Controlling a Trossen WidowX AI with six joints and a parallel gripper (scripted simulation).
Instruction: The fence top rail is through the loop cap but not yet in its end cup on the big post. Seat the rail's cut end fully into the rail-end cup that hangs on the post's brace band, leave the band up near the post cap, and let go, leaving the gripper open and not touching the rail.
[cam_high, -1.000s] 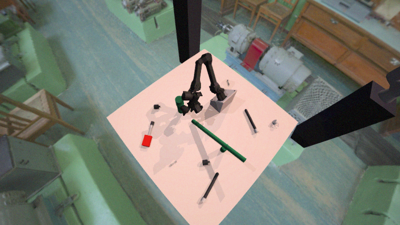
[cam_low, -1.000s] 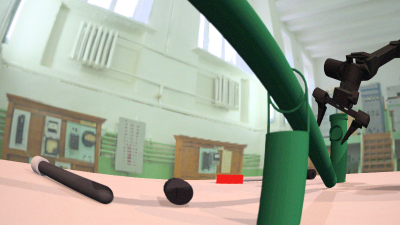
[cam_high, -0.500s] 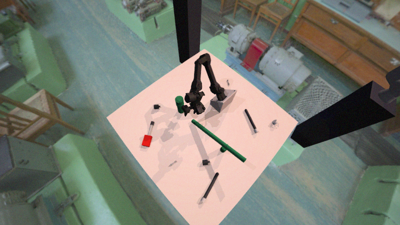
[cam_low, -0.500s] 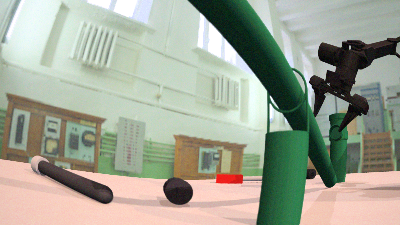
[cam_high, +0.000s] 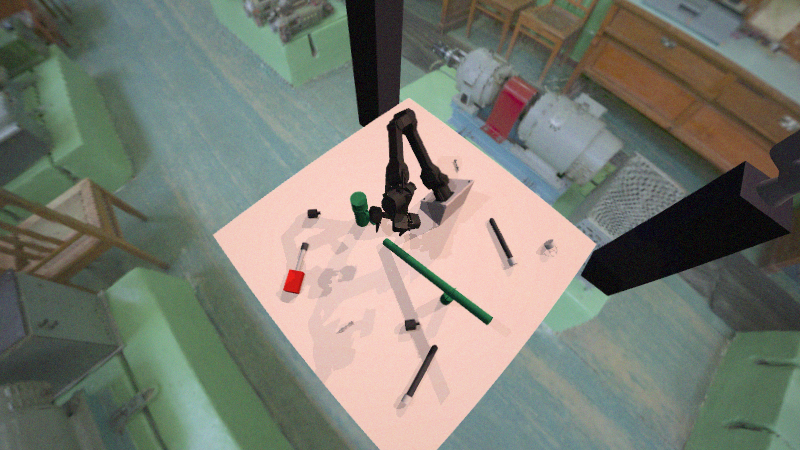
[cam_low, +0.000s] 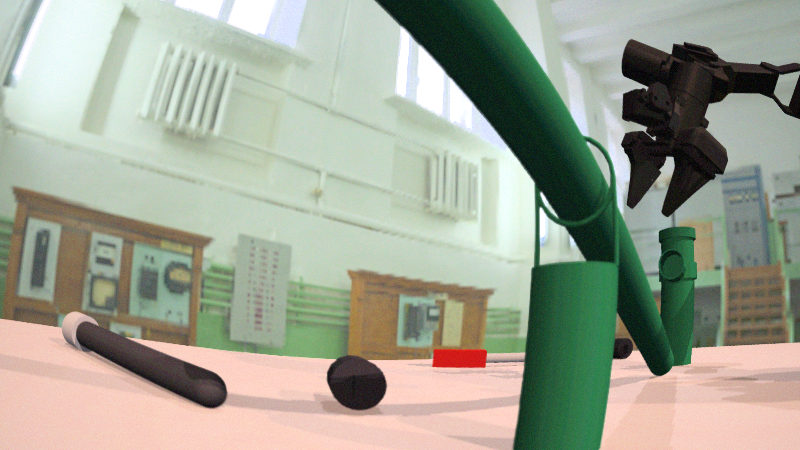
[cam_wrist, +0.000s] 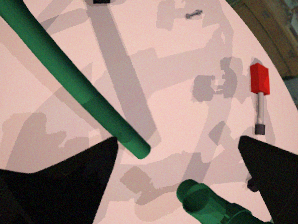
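The green rail (cam_high: 425, 272) (cam_low: 503, 95) (cam_wrist: 65, 75) slopes down through the wire loop (cam_low: 614, 187) on the small post (cam_low: 570, 347). Its lower end is at or near table level, close to the big post (cam_high: 360, 212) (cam_low: 678, 319) (cam_wrist: 240, 215) and outside the cup. The rail-end cup (cam_low: 672, 265) hangs on the brace band high on the post, a little below the post cap (cam_low: 676, 233). My gripper (cam_high: 389, 230) (cam_low: 649, 211) (cam_wrist: 180, 143) is open and empty. It hangs above the big post's top and the rail's lower end, touching neither. Clearance in depth is hard to judge.
A red-ended tool (cam_high: 294, 281) (cam_low: 459, 358) (cam_wrist: 260, 79) lies left of the big post. Small black pieces (cam_high: 313, 213) (cam_high: 411, 324) lie on the table. One black rod (cam_high: 500, 240) lies right of the rail and another (cam_high: 422, 372) (cam_low: 151, 361) lies toward the near corner.
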